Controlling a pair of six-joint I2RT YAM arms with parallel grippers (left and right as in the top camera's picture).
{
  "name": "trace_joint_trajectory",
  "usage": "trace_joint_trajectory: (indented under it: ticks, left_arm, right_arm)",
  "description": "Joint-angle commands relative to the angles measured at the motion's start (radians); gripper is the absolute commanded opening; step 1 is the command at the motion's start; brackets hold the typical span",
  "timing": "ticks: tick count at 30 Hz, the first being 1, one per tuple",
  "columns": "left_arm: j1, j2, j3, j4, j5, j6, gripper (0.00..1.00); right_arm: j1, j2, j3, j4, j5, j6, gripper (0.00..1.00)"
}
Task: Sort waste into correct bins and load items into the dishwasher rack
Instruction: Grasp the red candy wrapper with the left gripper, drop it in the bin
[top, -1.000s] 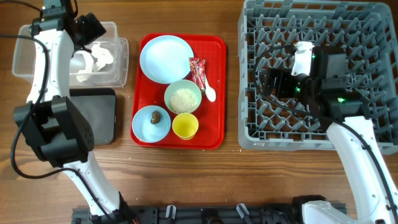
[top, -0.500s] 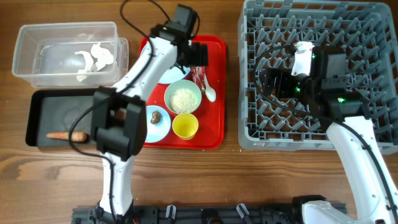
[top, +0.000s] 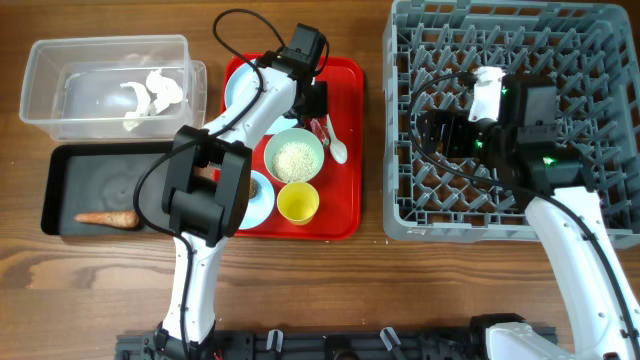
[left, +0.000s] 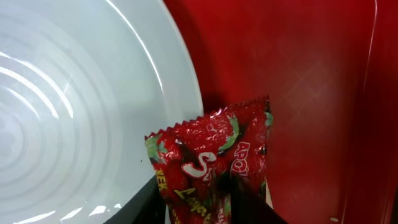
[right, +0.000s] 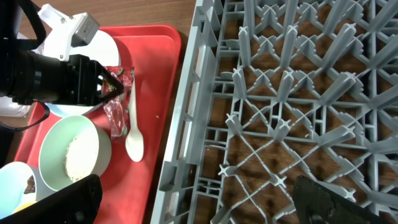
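Two arms: the left gripper (top: 314, 108) is low over the red tray (left: 298, 74); the right gripper (right: 198, 186) hangs above the dishwasher rack (top: 400, 150).
Left fingers: set close about the middle of the one snack wrapper (left: 211, 162); I cannot tell whether they actually pinch it.
Right fingers: spread wide, with nothing between them.
Beside the left gripper: one light blue plate (left: 62, 112), its rim meeting the wrapper; one white spoon (top: 338, 150) just past the wrapper.
A little further off: two bowls and one yellow cup (top: 297, 203). The pale green bowl (top: 268, 158) holds rice (top: 296, 160); the light blue bowl (top: 264, 203) holds one brown lump (right: 28, 181).
Well away from the left gripper: two bins. The clear tub (top: 90, 105) has crumpled tissue (top: 152, 92) in it; the black tray (top: 100, 180) has one carrot piece (top: 105, 218).
Since a second ago: the left gripper has crossed from over the clear tub to the wrapper, uncovering the black tray. The right arm has not stirred.
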Motion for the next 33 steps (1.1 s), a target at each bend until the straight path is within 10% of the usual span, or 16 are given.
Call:
trace_joint_trajectory:
  ticks: [1, 9, 12, 33]
  left_arm:
    - [-0.005, -0.009, -0.004, 0.004, -0.009, -0.003, 0.17]
    - [-0.005, -0.033, -0.003, 0.003, -0.009, -0.004, 0.24]
    - [-0.005, -0.062, -0.003, 0.004, -0.008, -0.007, 0.04]
    - [0.061, -0.209, 0.018, 0.011, 0.005, -0.096, 0.04]
  right_arm:
    - [0.001, 0.008, 0.010, 0.005, -0.010, 0.006, 1.00]
    - [0.001, 0.008, 0.010, 0.006, -0.010, 0.007, 1.00]
    - [0.001, 0.008, 0.010, 0.006, -0.010, 0.007, 1.00]
    - [0.001, 0.008, 0.009, 0.004, -0.010, 0.006, 1.00]
